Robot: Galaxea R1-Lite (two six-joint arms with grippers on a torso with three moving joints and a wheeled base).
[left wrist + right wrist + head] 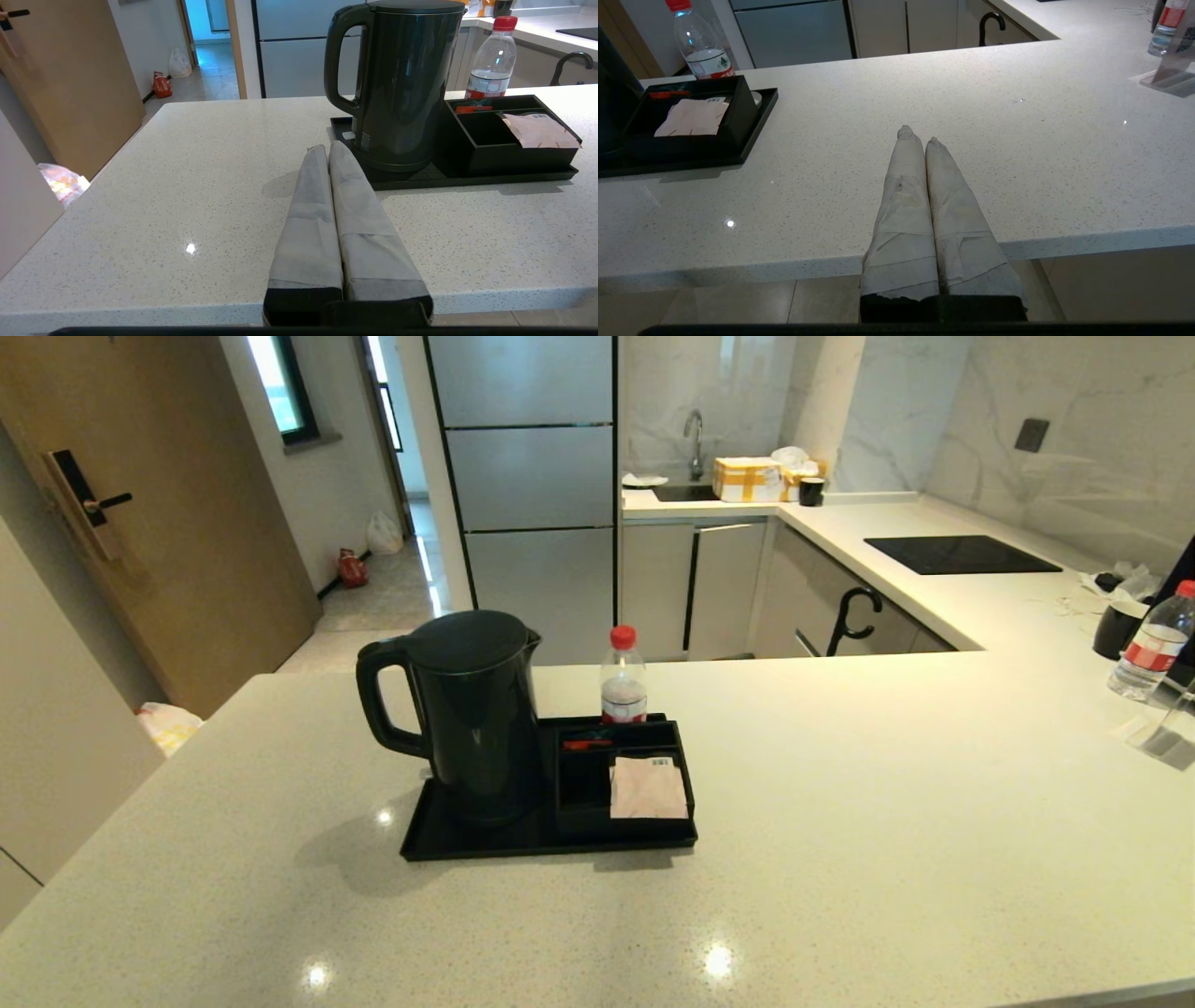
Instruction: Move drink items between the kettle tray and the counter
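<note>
Speckled off-white stone forms the L-shaped bench (840, 821) in the head view, where the kettle tray (439, 840) is seen at centre. The kettle (467, 709) is stood on the tray's base, handle turned toward nine o'clock. At three o'clock of it, the pale-pink sachet (648, 788) is laid in the nearest compartment of the boxed section. A red-capped bottle (623, 676) is placed at twelve o'clock of the tray. No arm is caught in this view.

From the left wrist view, the left end effector (329, 148) is seen closed, nothing held, its tips short of the kettle (402, 84).

From the right wrist view, the right end effector (917, 134) is likewise pressed shut and empty, well apart from the sachet (693, 117).

Nothing has yet been lifted. The fingers would need to be parted before either item is approached; the flat sachet is probably best pinched at a raised edge. The round base is hidden under the kettle, and the sachet's logo cannot be made out.
</note>
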